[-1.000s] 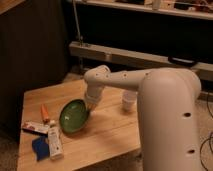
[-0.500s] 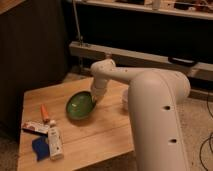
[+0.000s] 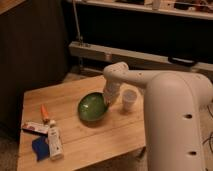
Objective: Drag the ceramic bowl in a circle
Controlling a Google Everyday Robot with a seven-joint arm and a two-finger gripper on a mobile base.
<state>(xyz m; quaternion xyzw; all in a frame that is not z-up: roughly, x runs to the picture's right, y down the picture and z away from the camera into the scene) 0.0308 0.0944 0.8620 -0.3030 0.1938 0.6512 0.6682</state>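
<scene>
Leftmost, well left of the ceramic bowl (image 3: 91, 108): blue item (image 3: 39, 149), white bottle (image 3: 54, 143), orange stick (image 3: 45, 112). Ceramic bowl: middle of the wooden surface (image 3: 120, 135). Hand (image 3: 108, 98): at the bowl's right rim; grip cannot be told. White cup (image 3: 129, 99): just right of the bowl.

ceramic bowl (image 3: 91, 108): mid worktop (image 3: 115, 137), left of cup
tool (image 3: 107, 100): at bowl's right rim, btwn bowl & cup
cup (image 3: 129, 99): on worktop, just right of tool
stick (image 3: 45, 112): left of bowl
tube (image 3: 34, 128), bottle (image 3: 54, 144): front-left, before stick
</scene>
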